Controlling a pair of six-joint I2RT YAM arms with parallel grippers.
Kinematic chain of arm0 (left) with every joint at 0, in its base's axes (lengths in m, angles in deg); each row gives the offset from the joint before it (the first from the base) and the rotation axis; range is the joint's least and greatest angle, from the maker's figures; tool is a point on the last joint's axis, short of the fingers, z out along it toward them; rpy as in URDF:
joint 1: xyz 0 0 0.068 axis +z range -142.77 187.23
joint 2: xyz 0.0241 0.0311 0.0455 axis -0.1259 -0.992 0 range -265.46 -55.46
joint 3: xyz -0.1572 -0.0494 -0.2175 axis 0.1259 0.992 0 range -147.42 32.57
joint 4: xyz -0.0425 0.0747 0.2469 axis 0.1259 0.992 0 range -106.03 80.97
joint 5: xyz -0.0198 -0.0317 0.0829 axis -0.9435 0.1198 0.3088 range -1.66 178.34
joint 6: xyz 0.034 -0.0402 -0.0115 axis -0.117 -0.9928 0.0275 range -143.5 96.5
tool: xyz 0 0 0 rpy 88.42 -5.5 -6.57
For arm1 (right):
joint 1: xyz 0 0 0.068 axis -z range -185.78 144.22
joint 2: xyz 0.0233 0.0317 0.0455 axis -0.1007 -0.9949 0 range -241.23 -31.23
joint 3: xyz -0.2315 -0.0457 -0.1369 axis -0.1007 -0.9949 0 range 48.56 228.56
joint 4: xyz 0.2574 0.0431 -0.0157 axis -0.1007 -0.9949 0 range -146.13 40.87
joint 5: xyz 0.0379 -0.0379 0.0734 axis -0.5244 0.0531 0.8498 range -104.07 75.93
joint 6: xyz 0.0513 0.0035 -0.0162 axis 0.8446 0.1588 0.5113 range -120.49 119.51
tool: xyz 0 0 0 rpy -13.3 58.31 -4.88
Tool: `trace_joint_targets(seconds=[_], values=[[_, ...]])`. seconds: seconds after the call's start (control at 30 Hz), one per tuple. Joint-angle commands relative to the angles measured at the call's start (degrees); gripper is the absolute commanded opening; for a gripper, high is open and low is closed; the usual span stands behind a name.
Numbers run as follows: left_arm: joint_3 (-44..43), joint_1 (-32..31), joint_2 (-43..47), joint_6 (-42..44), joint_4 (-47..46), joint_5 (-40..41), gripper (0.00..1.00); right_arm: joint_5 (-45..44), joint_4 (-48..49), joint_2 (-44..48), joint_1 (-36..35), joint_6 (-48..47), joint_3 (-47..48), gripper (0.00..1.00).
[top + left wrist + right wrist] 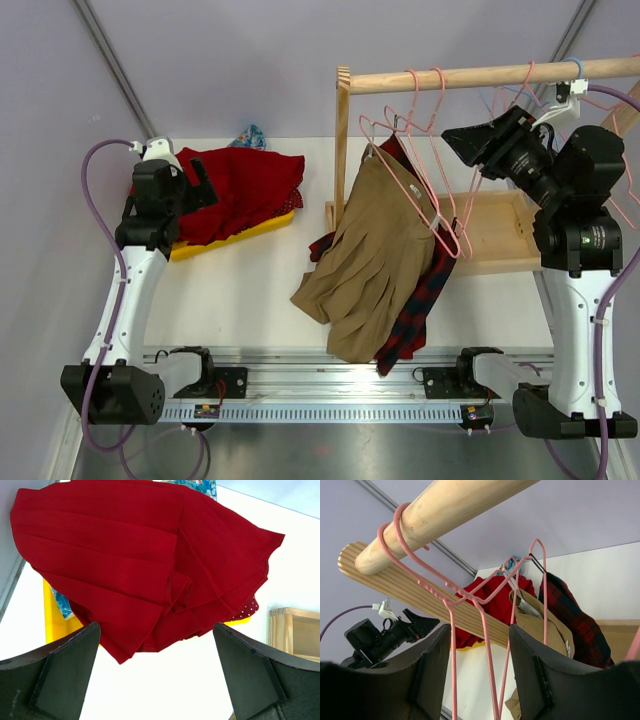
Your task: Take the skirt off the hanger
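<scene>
Two robot arms work at a white table (250,290), seen from above. At 2 o'clock a wooden rail (480,75) carries several pink wire hangers (412,188). A tan skirt (375,250) hangs from one of them just right of centre, its hem spilling toward 6 o'clock, and a plaid skirt (415,315) shows behind it. At 10 o'clock a red skirt (250,185) lies heaped on a yellow tray (225,238), off any hanger. The left gripper (198,178) hovers over the red skirt with its fingers wide apart, holding nothing. The right gripper (462,148) is raised to the rail at 2 o'clock. Its fingers are apart with hanger wire running between them, and they do not look closed on it. By my reading the red skirt is dealt with and the tan skirt has yet to come off, so the job is partway at best. The plaid skirt probably remains too. The spot where the tan skirt's waistband meets its hanger is hidden by folds and crossing wires. I cannot tell whether the plaid skirt has its own hanger, or how many hangers are bare. Whether the right fingers touch the wire is unclear. A scrap of blue patterned cloth (250,135) peeks out at 11 o'clock, mostly covered by the red skirt. The rail's right end is cut off.
</scene>
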Motion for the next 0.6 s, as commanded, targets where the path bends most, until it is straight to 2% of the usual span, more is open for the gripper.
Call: trace_joint_targets(seconds=[0.0,0.4,0.43,0.47,0.57], values=[[-0.1,0.2,1.9,0.5,-2.5,-1.0,0.99,2.5,2.9,-0.6,-0.5,1.5,-0.7,0.56],[-0.3,0.2,1.8,0.5,-2.4,-1.4,0.99,3.9,4.1,-2.6,-2.7,0.8,-2.7,0.53],[-0.3,0.2,1.7,0.5,-2.3,-1.5,0.99,3.8,4.0,-2.8,-2.7,0.7,-2.7,0.51],[-0.3,0.3,1.8,0.5,-2.3,-1.5,0.99,3.6,4.0,-3.1,-3.1,0.5,-2.7,0.45],[-0.4,0.2,1.7,0.5,-2.3,-1.5,0.99,3.6,4.1,-3.5,-3.4,0.3,-3.1,0.39]])
